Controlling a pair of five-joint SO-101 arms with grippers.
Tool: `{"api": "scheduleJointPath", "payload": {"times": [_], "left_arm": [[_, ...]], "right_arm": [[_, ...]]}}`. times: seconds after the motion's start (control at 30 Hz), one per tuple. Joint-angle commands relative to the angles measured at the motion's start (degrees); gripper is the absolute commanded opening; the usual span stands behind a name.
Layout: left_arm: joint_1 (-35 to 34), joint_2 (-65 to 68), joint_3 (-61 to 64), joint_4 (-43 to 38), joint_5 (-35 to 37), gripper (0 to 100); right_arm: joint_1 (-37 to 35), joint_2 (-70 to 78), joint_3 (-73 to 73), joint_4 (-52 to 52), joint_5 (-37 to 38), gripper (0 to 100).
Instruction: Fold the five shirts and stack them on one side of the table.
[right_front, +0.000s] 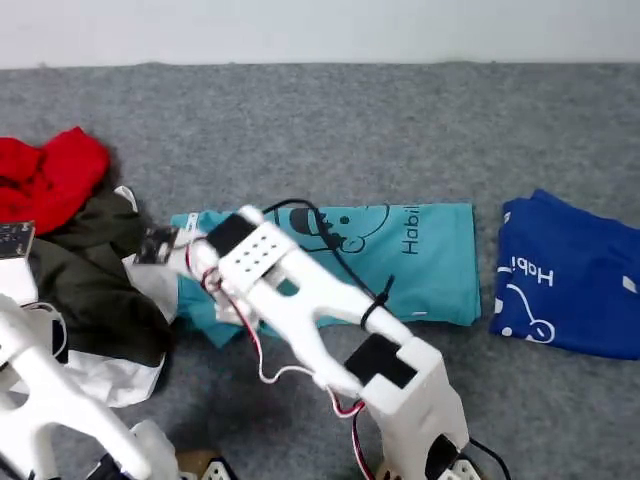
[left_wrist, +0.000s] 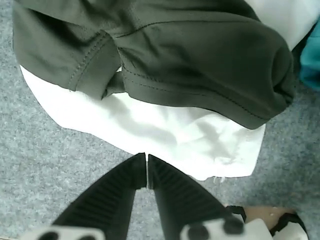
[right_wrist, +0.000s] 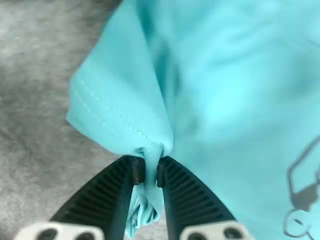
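A teal shirt (right_front: 400, 260) lies folded in a long strip across the middle of the table. My right gripper (right_front: 160, 245) is at its left end, shut on a bunched corner of the teal shirt (right_wrist: 125, 115), with the cloth pinched between the fingertips of the right gripper (right_wrist: 147, 172). A folded blue shirt (right_front: 570, 280) lies at the right. On the left, a red shirt (right_front: 45, 175), a dark olive shirt (right_front: 90, 280) and a white shirt (right_front: 110, 375) lie in a heap. My left gripper (left_wrist: 146, 170) is shut, its tips at the edge of the white shirt (left_wrist: 150, 125), below the olive shirt (left_wrist: 200, 60).
The table is covered in grey carpet-like cloth (right_front: 330, 130), with open room along the back. The right arm (right_front: 330, 320) and its cable cross the teal shirt's near edge. The left arm (right_front: 40, 390) stands at the front left corner.
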Motion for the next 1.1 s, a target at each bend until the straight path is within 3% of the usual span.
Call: {"api": "scheduleJointPath", "payload": {"times": [0.0, 0.23, 0.43, 0.5, 0.6, 0.7, 0.93, 1.07], "left_arm": [[0.18, -1.67, -0.66, -1.05, -0.53, 1], [0.18, -1.67, -0.66, -1.05, -0.53, 1], [0.18, -1.67, -0.31, -1.05, -0.53, 1], [0.18, -1.67, -0.22, -1.05, -0.53, 1], [0.18, -1.67, -0.22, -0.97, -0.53, 1], [0.18, -1.67, -0.22, -0.88, -0.53, 1], [0.18, -1.76, -0.40, -0.70, -0.53, 1], [0.18, -1.76, -0.22, -0.62, -0.53, 1]], "right_arm": [[3.21, -3.82, -3.87, -1.19, 1.49, 1.0], [8.04, -0.57, -3.96, -7.60, 2.37, 2.0], [11.03, 3.56, -4.04, -11.56, 1.93, 18.8], [11.65, 3.82, -4.04, -12.70, 0.44, 20.2], [12.35, 3.30, -4.75, -12.97, -1.23, 20.2], [12.26, 2.95, -10.73, -6.02, -2.90, 19.1], [7.08, 3.03, -21.45, 7.96, -3.60, 0.4], [4.62, 5.14, -21.27, 7.43, -3.78, 1.4]]}}
